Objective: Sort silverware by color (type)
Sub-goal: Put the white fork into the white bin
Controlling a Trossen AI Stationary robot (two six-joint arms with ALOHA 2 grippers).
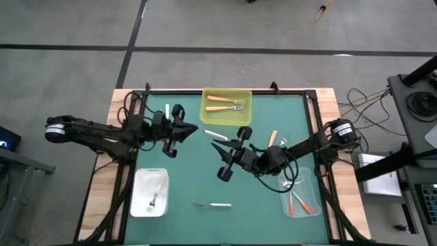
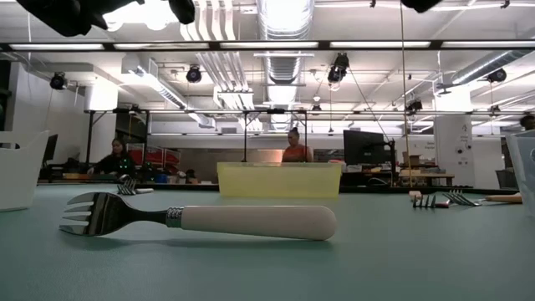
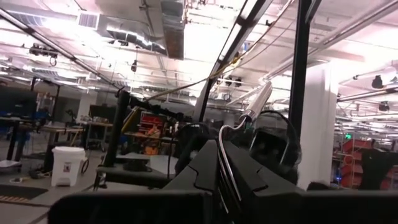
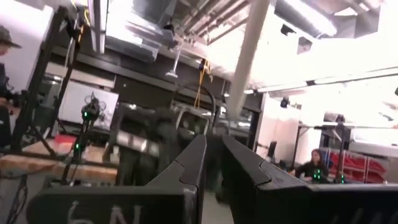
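Forks with plastic handles lie spread over the green worktop point(image 1: 273, 205) and in three bins. At the far edge, the yellow bin point(image 1: 226, 117) holds two light orange forks point(image 1: 225, 104). On the left near side, the white bin point(image 1: 139, 198) holds one white fork point(image 1: 156, 193). On the right, the clear bin point(image 1: 308, 179) holds two red-orange forks point(image 1: 299, 203) and what looks like a white one beside them.

Loose on the mat, a white fork point(image 1: 213, 203) lies near the front edge, between the white and clear bins; the low view shows it close up, lying on its side with the tines to the left. A light orange fork point(image 1: 272, 137) lies just right of centre, and a short white handle point(image 1: 166, 110) shows near the left arm. The low view also shows further forks at the far left and far right of the mat, small and hard to tell apart.

Both arms reach in toward the middle of the worktop, raised above it. The left gripper point(image 1: 192, 130) has its fingers pressed together on a white fork point(image 3: 254, 106), which sticks up past the fingertips in the left wrist view. The right gripper point(image 1: 220, 143) sits just right of it, its fingers point(image 4: 193, 165) nearly together with a thin gap; whether it holds anything cannot be told.

People sit and stand in the room beyond.
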